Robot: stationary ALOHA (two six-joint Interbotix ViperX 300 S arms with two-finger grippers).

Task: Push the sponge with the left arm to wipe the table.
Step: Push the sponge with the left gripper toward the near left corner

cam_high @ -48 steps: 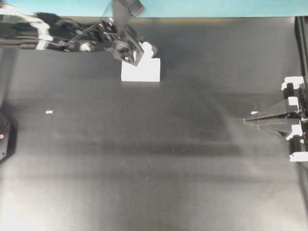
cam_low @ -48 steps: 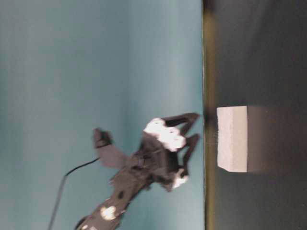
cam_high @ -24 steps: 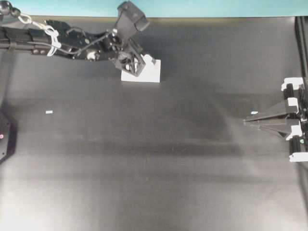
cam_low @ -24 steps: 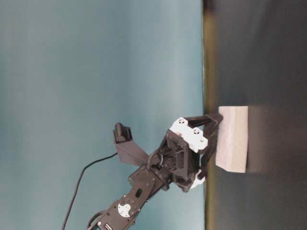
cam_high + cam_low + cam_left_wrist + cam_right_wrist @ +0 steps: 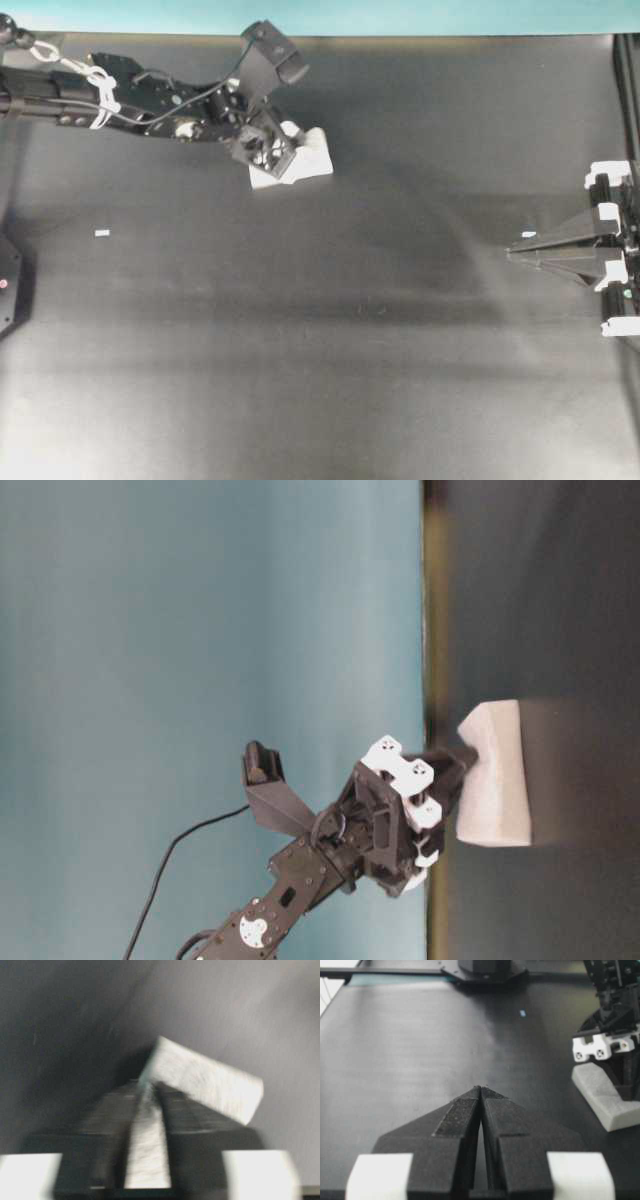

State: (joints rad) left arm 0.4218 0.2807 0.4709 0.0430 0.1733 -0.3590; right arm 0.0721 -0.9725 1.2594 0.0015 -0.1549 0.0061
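The white sponge [image 5: 312,160] lies on the black table [image 5: 350,350] at the back, left of the middle. My left gripper [image 5: 287,160] is shut and its tips press down into the sponge's middle, denting it. The table-level view shows the tips [image 5: 462,760] sunk into the sponge [image 5: 497,780]. In the blurred left wrist view the closed tips [image 5: 149,1085] sit on the sponge [image 5: 210,1080]. My right gripper [image 5: 510,253] is shut and empty, low at the right edge, far from the sponge [image 5: 607,1097].
A tiny white scrap [image 5: 102,233] lies at the left. Another small scrap [image 5: 528,234] lies by the right gripper. A teal strip [image 5: 400,15] edges the table's far side, just behind the left arm.
The left gripper came down from behind the sponge onto it. The sponge is now squashed under the tips and slightly turned.
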